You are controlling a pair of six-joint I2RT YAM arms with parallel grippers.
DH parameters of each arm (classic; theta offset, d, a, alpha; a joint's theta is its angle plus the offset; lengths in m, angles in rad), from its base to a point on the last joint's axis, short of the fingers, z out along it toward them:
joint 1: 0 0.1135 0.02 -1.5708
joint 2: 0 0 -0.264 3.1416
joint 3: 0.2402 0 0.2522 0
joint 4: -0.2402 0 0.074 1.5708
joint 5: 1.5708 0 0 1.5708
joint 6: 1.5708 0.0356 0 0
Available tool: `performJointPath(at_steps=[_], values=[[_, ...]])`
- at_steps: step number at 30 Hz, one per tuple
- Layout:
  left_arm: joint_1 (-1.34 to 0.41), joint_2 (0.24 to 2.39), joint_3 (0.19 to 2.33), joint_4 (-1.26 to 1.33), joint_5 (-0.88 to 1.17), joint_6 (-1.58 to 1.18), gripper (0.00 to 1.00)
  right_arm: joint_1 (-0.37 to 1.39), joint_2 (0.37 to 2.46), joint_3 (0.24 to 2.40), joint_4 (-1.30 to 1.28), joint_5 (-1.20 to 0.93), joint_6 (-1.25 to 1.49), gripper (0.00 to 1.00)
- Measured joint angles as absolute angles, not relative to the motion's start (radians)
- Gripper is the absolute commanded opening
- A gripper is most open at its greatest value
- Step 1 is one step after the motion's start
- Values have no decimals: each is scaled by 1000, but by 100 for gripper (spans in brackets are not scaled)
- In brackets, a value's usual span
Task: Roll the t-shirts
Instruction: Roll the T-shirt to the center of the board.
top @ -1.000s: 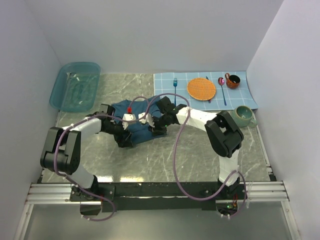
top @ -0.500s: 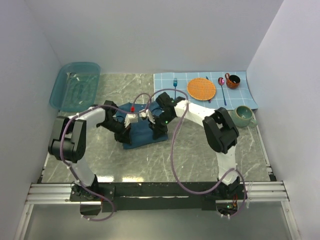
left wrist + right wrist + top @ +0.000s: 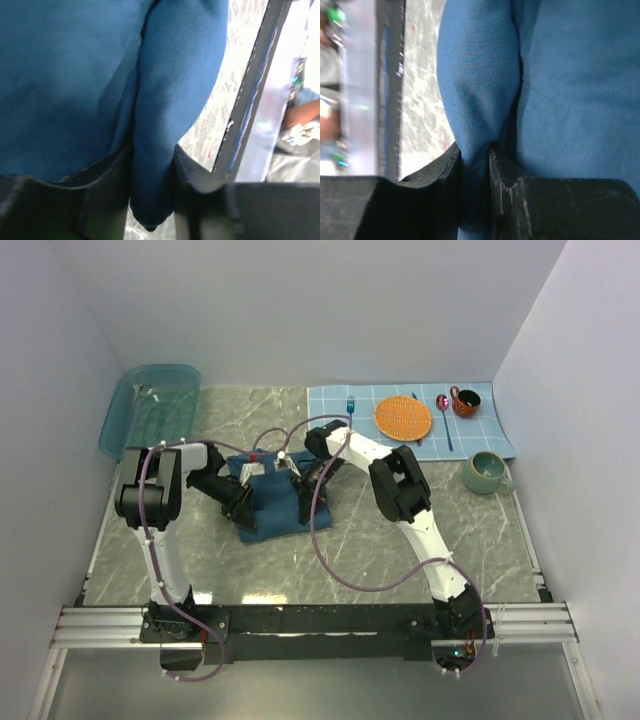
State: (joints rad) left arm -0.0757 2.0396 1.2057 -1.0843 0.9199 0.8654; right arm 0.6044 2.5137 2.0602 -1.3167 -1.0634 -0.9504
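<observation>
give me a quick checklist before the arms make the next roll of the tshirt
1. Fold held in the left gripper: no, it is opening around the t-shirt.
2. Fold held in the right gripper: ok, shut on cloth.
3. Roll even between the two grips: cannot tell, mostly hidden in the top view.
4. Placemat with fork and plate apart from the shirt: ok.
5. Tub apart from the shirt: ok.
</observation>
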Motion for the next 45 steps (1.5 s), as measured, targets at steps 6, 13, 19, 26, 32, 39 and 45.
performJointPath(at_steps=[6, 13, 19, 26, 32, 39, 45], values=[[5, 1972, 1185, -999, 906, 703, 61, 588, 2606, 2144, -1354, -1124, -775, 9], [48, 1577, 1113, -844, 790, 743, 71, 568, 2687, 2210, -1373, -1177, -561, 8], [-239, 1164, 791, -643, 657, 857, 83, 564, 2707, 2220, -1372, -1195, -486, 9], [-369, 1084, 587, -469, 474, 983, 81, 564, 2708, 2220, -1370, -1194, -472, 9], [-395, 1122, 554, -336, 400, 1045, 75, 564, 2708, 2220, -1369, -1194, -469, 9], [-411, 1255, 543, -242, 356, 1113, 54, 564, 2708, 2220, -1369, -1195, -469, 14], [-416, 1366, 587, -210, 345, 1148, 35, 564, 2707, 2216, -1369, -1200, -482, 42]])
